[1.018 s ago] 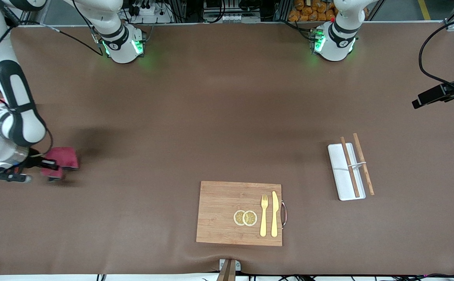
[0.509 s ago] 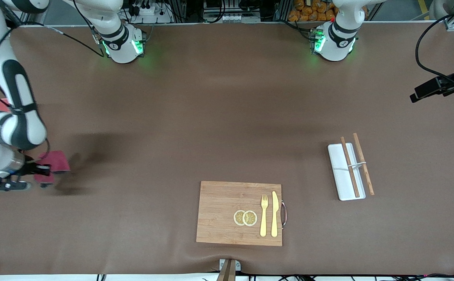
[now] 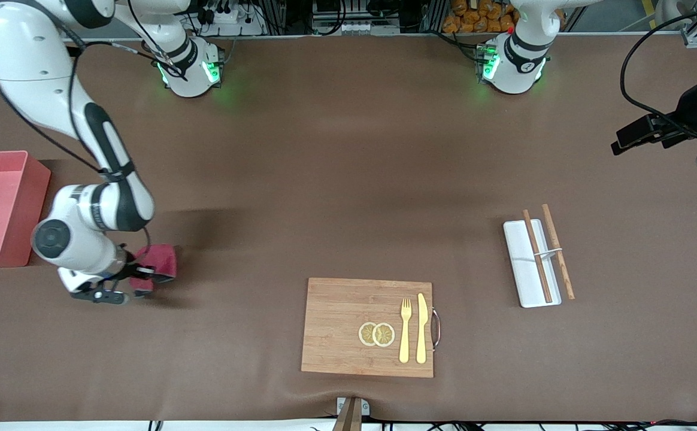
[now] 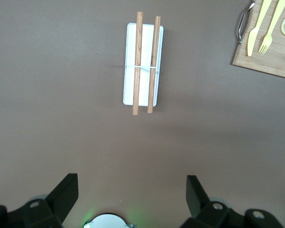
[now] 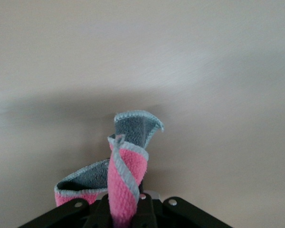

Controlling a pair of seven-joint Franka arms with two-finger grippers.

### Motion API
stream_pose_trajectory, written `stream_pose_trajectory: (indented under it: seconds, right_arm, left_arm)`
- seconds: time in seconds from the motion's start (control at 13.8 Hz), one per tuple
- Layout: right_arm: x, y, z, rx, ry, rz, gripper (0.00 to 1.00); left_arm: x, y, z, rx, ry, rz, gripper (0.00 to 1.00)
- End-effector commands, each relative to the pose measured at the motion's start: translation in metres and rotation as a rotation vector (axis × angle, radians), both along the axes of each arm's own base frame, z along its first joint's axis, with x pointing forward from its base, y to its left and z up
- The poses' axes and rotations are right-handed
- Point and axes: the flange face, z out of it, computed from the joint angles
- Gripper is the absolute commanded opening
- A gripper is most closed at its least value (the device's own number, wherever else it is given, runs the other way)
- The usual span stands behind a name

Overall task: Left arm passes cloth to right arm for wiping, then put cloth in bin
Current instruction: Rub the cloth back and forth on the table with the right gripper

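- We see the bench (image 3: 336, 179), brown, carrying everything.
- The board (image 3: 348, 329) is our landmark, lying at the edge of the bench nearest the front camera.
- The bin (image 3: 10, 206) stands well apart from the board, at the right arm's end of the bench and farther from the camera than the board.
- The tray (image 3: 531, 263) lies toward the left arm's end from the board, a little farther from the camera; two sticks (image 3: 549, 251) lie lengthwise, one on it and one along its edge.
- The cloth (image 3: 158, 263) is between the bin and the board, pinched in the right claw (image 3: 136, 278), which is clamped tight on it low over the bench. In the right wrist view the cloth (image 5: 126, 178) folds out from the claw, pink with a grey reverse.
- The left claw (image 4: 130, 199) is high over the left arm's end, well apart from the board, fingers (image 4: 66, 192) spread wide and gripping nothing; that arm waits.
- On the board lie a knife (image 3: 422, 328), a fork (image 3: 405, 329) and two lemon slices (image 3: 376, 334), side by side.
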Motion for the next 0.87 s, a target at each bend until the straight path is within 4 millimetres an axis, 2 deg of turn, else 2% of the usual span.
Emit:
stream_pose_trajectory:
  seconds: [0.0,0.07,0.15,0.22,0.36,0.44,0.51,0.58,0.8]
  right_arm:
    - [-0.015,0.121,0.013,-0.012,-0.007,-0.158,0.00]
    - [-0.021,0.164,0.020,-0.006,-0.028,-0.206,0.00]
    - [-0.023,0.190,0.026,0.007,-0.043,-0.232,0.00]
    - [-0.026,0.206,0.034,0.041,-0.032,-0.251,0.00]
    - [-0.023,0.212,0.067,0.086,-0.008,-0.285,0.00]
    - [-0.018,0.204,0.088,0.083,-0.001,-0.285,0.00]
    - [-0.010,0.186,0.113,0.085,0.005,-0.260,0.00]
    - [0.002,0.161,0.136,0.079,0.027,-0.234,0.00]
    - [0.028,0.053,0.190,0.088,0.070,-0.068,0.00]
  left_arm:
    - [-0.006,-0.005,0.008,0.025,-0.015,-0.016,1.00]
    - [-0.005,-0.005,0.008,0.025,-0.015,-0.019,1.00]
    - [-0.003,-0.001,0.005,0.022,-0.010,-0.024,1.00]
    - [-0.003,-0.001,0.005,0.023,-0.011,-0.022,1.00]
    - [-0.003,-0.002,0.005,0.024,-0.011,-0.024,1.00]
    - [-0.003,-0.003,0.005,0.025,-0.011,-0.027,1.00]
    - [-0.004,-0.003,0.006,0.029,-0.011,-0.024,1.00]
    - [-0.007,-0.001,0.009,0.066,-0.014,-0.026,1.00]
    - [-0.008,0.002,0.012,0.100,-0.020,-0.033,1.00]
